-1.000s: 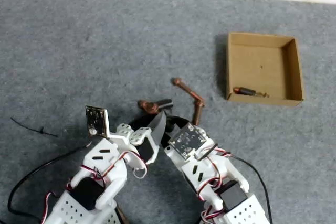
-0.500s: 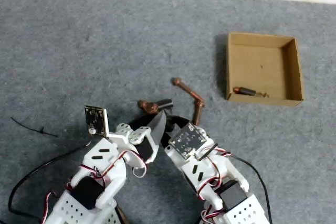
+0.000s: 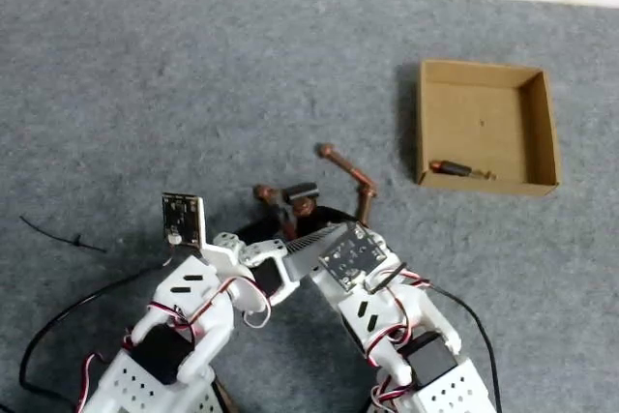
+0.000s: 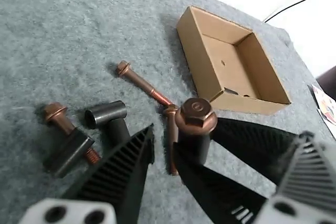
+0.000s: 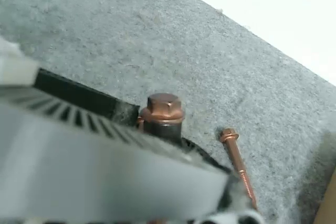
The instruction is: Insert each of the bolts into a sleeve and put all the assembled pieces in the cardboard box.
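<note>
- The left gripper has opened beside the right gripper [image 3: 311, 227]. It has brought a sleeved bolt [image 4: 195, 124] into sight just on the arms' side of the empty sleeve [image 3: 302, 191].
- The right gripper is clamped on the dark sleeve. The left gripper's fingers [image 4: 123, 169] gape wide beside it and grip nothing.
- The sleeved bolt stands upright above the grey carpet [image 3: 145, 94], its copper hex head seated on the dark tube.
- Three loose bolts [image 3: 346, 169] lie near, and the cardboard box [image 3: 488, 184], well apart, holds one assembled piece [image 3: 459, 169].
</note>
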Robot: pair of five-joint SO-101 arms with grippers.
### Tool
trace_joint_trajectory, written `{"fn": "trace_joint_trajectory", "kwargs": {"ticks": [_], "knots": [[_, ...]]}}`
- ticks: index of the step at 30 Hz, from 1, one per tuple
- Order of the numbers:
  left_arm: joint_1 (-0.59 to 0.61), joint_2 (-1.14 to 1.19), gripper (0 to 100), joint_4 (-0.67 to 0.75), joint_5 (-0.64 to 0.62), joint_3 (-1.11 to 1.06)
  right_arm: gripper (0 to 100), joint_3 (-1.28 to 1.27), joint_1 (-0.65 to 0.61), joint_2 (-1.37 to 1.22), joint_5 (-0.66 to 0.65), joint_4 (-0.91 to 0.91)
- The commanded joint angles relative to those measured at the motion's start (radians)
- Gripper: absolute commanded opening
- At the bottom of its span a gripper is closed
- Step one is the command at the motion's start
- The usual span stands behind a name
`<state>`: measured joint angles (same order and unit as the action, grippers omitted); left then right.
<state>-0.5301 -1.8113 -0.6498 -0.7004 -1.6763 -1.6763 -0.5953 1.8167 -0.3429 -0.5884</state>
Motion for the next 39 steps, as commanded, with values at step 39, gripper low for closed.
{"fn": "trace_joint_trajectory", "kwargs": {"ticks": [39], "knots": [[0.492,-0.012,1,0.269,-0.098,0.008,0.6,-0.101,0.205,0.022,-0.002,0.174]]}}
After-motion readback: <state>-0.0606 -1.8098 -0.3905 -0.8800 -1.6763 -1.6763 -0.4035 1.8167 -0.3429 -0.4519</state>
